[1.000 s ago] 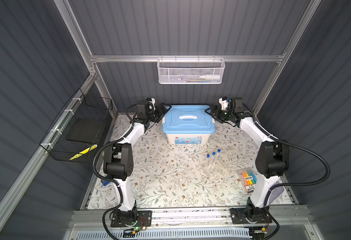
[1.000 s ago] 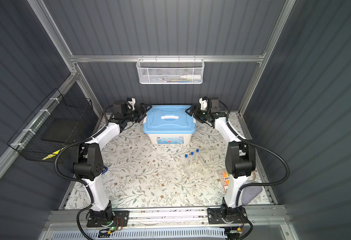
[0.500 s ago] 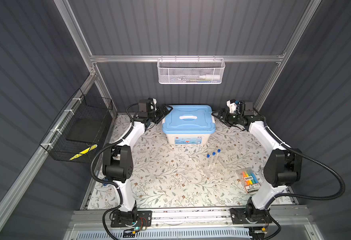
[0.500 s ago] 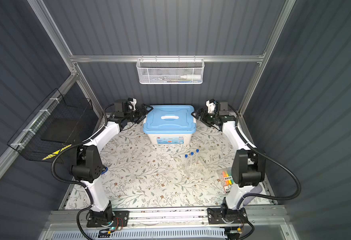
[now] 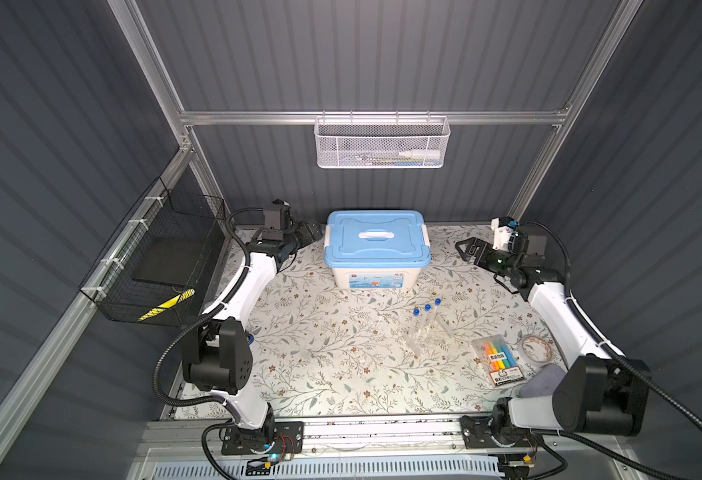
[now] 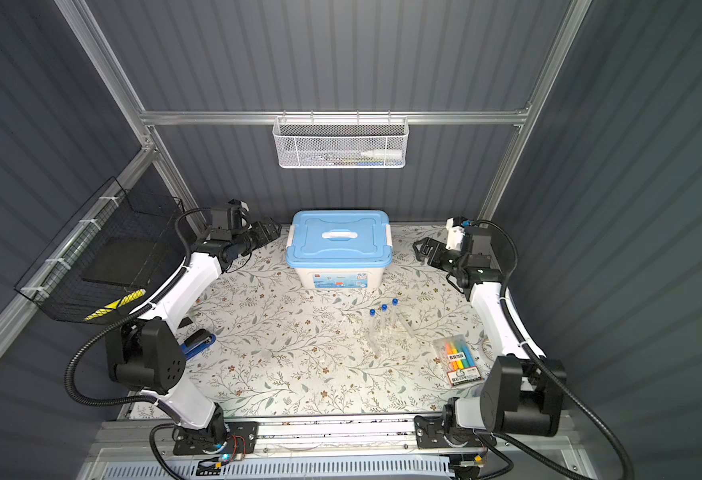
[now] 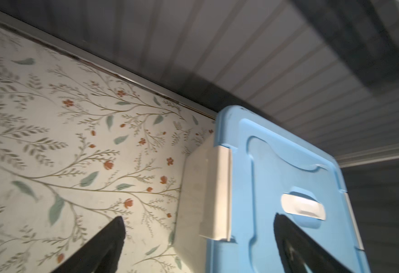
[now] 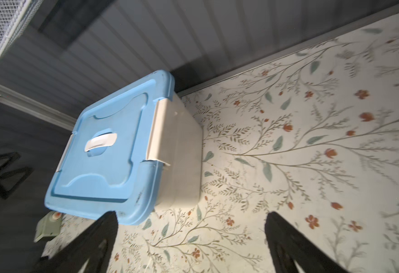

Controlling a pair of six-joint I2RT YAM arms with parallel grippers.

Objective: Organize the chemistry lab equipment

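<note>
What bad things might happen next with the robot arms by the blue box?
The lid looks closed on the box; if the open left pincer and right pincer tug its white side clips unevenly, the box may slide. The test tubes stand in a see-through rack in front, so a swinging arm might knock them over.

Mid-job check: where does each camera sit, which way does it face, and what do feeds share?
Top views: high at the front, looking down toward the back wall over the table; left arm, right arm, left tool, right tool.
Left wrist: on the left arm, facing one latched side of the box; two fingers show.
Right wrist: on the right arm, facing the box's opposite side; two fingers show.
Shared: all show the box.
</note>
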